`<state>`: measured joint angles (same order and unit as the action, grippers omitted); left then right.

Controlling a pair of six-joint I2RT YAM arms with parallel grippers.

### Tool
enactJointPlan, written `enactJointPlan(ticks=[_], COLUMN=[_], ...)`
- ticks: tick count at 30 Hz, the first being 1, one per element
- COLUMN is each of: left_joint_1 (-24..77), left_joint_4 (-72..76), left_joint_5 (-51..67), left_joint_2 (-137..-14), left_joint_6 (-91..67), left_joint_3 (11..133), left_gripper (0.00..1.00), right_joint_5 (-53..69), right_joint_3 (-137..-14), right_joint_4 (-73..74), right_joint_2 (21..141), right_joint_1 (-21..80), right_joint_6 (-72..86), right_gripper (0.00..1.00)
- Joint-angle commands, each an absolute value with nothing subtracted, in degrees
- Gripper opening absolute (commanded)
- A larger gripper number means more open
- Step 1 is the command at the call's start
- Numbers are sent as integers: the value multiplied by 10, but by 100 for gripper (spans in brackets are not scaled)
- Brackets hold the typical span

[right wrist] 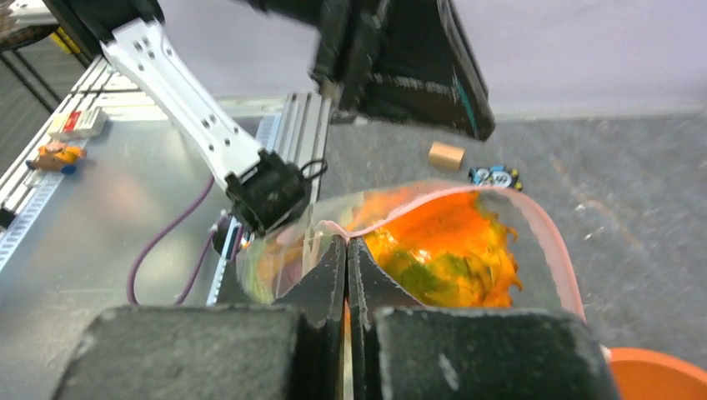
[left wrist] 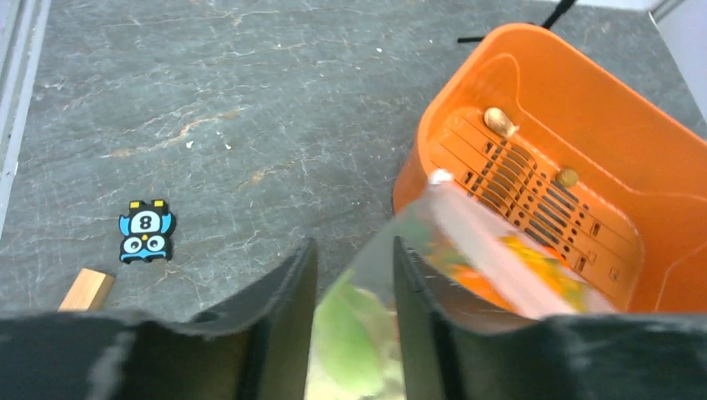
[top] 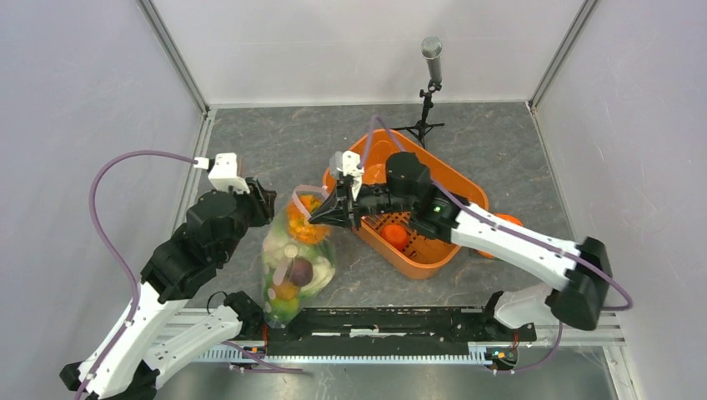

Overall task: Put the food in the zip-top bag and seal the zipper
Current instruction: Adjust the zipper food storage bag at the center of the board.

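Observation:
The zip-top bag hangs from my right gripper, left of the basket, its mouth toward the back, with food inside: an orange pineapple, a purple fruit and green cabbage. My right gripper is shut on the near lip of the pinkish zipper, as the right wrist view shows. The mouth gapes open around the pineapple. My left gripper is at the bag's far left corner. In the left wrist view its jaws stand apart, with the bag showing between them.
The orange slotted basket stands right of the bag and holds a small orange piece and two small pieces. An orange item lies just right of the basket. A microphone stand is at the back. A wood block and an owl tile lie left.

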<state>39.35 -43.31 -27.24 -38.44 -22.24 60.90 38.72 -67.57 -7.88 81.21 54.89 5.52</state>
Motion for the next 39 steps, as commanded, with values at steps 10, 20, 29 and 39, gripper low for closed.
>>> enactJointPlan(ticks=[10, 20, 29, 39], left_joint_1=[393, 393, 393, 393], left_joint_4=[-420, -475, -447, -241], left_joint_5=[-333, -336, -254, 14], left_joint_2=[-383, -346, -299, -282], left_joint_6=[-247, -274, -252, -185], left_joint_3=[627, 616, 605, 473], left_gripper=[80, 94, 94, 99], right_joint_5=[92, -26, -60, -87], right_joint_3=[-744, -716, -729, -676], right_joint_4=[71, -41, -64, -80], right_joint_2=[782, 899, 779, 757], right_joint_1=[704, 725, 706, 672], right_joint_6=[-63, -20, -25, 25], right_gripper=[0, 0, 0, 0])
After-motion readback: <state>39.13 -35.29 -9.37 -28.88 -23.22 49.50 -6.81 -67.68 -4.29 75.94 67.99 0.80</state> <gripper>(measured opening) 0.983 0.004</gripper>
